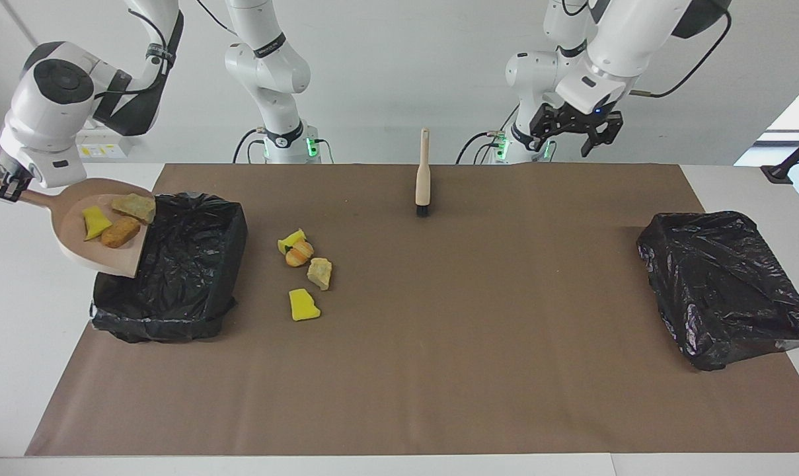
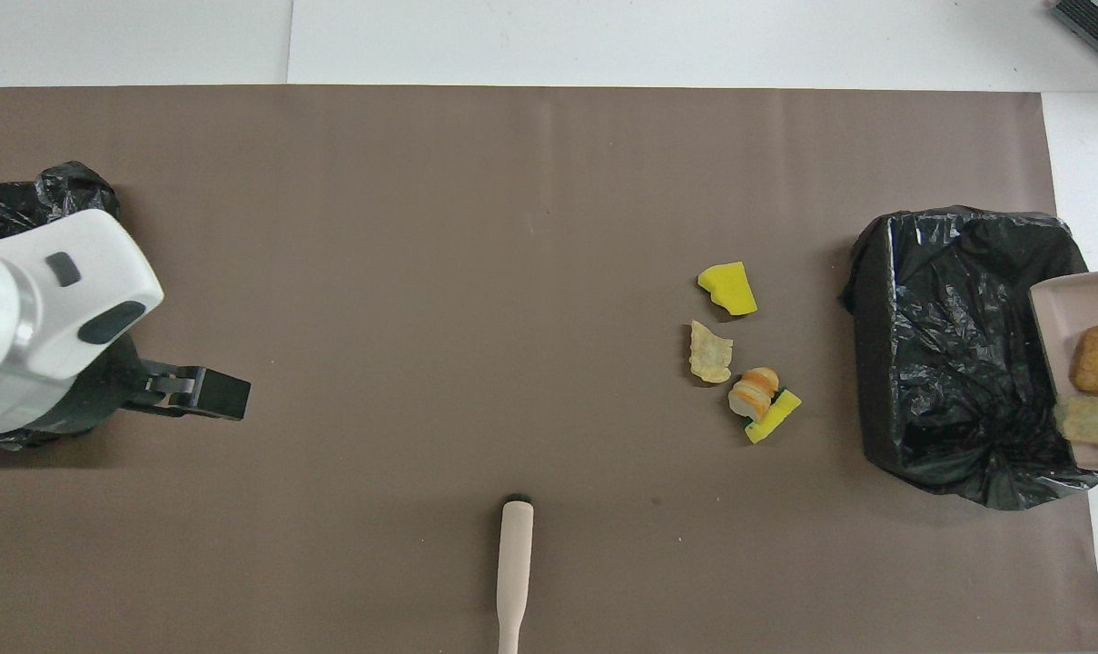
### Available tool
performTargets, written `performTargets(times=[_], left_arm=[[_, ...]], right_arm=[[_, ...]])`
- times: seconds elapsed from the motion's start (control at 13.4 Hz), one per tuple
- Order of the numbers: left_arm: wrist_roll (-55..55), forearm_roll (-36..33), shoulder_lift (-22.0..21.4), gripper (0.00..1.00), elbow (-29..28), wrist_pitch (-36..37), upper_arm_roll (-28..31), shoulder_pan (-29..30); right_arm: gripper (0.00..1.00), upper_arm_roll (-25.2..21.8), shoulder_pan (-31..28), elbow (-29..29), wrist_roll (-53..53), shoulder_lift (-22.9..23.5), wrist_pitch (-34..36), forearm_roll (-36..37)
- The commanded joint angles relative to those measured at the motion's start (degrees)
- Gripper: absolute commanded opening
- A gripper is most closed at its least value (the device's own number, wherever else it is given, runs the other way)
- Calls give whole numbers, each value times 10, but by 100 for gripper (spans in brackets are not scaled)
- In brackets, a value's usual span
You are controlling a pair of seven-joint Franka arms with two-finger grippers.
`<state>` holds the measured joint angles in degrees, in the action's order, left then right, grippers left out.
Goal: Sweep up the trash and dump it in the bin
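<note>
Facing view shows your right gripper [image 1: 7,187] pinching the dustpan [image 1: 102,228] handle, left gripper [image 1: 577,132] spread idle; trash [image 1: 118,221] is light, loose, so tip slowly.

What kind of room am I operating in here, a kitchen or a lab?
Most likely a robotics lab: a white table under a brown paper sheet, staged trash scraps, two bag-lined bins, bare white walls, and cabled arm bases.
</note>
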<state>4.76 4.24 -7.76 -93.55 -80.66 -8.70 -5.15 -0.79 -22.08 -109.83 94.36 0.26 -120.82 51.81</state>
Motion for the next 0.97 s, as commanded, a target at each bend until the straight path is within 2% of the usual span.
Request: performTargets(times=[0.0, 0.22, 0.6, 0.9], left_arm=[[-37, -14, 17, 100, 60, 47, -7, 26], [-38, -14, 39, 100, 103, 67, -7, 36], [-39, -15, 39, 100, 103, 60, -8, 37], [-48, -15, 42, 100, 105, 60, 8, 41]], right_arm=[[0, 0, 1, -19, 8, -15, -16, 28], [0, 0, 2, -21, 7, -15, -20, 43], [0, 3, 3, -13, 9, -19, -1, 62], [0, 22, 4, 10, 41, -42, 55, 64]])
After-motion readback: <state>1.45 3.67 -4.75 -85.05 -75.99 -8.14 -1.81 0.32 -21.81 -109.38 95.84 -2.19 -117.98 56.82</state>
